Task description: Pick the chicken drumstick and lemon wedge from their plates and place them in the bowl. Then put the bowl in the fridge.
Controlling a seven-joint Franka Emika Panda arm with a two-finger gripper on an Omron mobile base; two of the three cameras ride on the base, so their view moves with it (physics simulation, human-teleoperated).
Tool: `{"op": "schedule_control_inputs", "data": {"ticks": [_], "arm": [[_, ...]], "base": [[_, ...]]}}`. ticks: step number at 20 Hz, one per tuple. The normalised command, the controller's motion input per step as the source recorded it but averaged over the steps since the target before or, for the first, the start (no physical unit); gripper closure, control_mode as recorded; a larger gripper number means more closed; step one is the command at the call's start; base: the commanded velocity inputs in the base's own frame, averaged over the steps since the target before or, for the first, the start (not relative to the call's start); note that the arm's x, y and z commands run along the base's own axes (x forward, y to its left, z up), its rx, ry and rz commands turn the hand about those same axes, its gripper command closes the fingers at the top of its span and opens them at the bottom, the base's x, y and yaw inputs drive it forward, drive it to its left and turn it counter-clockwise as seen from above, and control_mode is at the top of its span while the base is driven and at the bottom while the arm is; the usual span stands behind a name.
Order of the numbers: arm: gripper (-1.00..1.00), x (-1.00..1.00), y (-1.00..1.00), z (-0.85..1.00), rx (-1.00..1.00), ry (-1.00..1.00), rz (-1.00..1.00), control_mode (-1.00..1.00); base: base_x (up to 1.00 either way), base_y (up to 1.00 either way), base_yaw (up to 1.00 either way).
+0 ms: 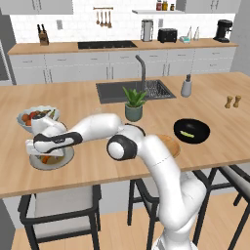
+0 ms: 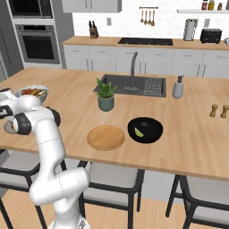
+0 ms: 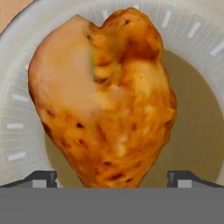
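Low at the left of the frame, the gripper (image 3: 112, 178) hangs right over the chicken drumstick (image 3: 105, 98) on the grey plate (image 3: 192, 39), jaws spread wide either side of it, gripping nothing. Right of centre, the lemon wedge (image 2: 138, 132) lies in the black bowl (image 2: 154, 125), beside the wooden plate (image 2: 106, 137)

The wooden island (image 1: 88, 102) is overlooked from behind by both base views, left and right; the grey plate (image 3: 26, 131) is seen very close from the hand view

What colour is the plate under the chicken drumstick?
Grey plate with a brownish centre, under the orange-brown chicken drumstick; clearest in the hand view.
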Motion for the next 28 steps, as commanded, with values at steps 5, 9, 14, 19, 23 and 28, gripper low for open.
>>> {"op": "schedule_control_inputs", "data": {"ticks": [5,9,14,19,23,28], "arm": [[1.0,0.0,-0.01,-0.2,0.0,0.0,-0.01,-1.0],[1.0,-0.05,-0.26,-0.23,0.0,0.01,-0.03,-1.0],[1.0,-0.41,-0.53,0.2,0.0,-0.01,0.0,-1.0],[1.0,-0.81,-0.74,0.86,0.04,-0.08,0.06,-1.0],[1.0,-1.0,-0.99,0.66,0.11,-0.12,0.06,-1.0],[1.0,-0.73,-1.0,0.53,0.13,0.0,0.03,-1.0]], "base": [[0.0,0.0,0.0],[0.0,0.0,0.0],[0.0,0.0,0.0],[0.0,0.0,0.0],[0.0,0.0,0.0],[0.0,0.0,0.0]]}}
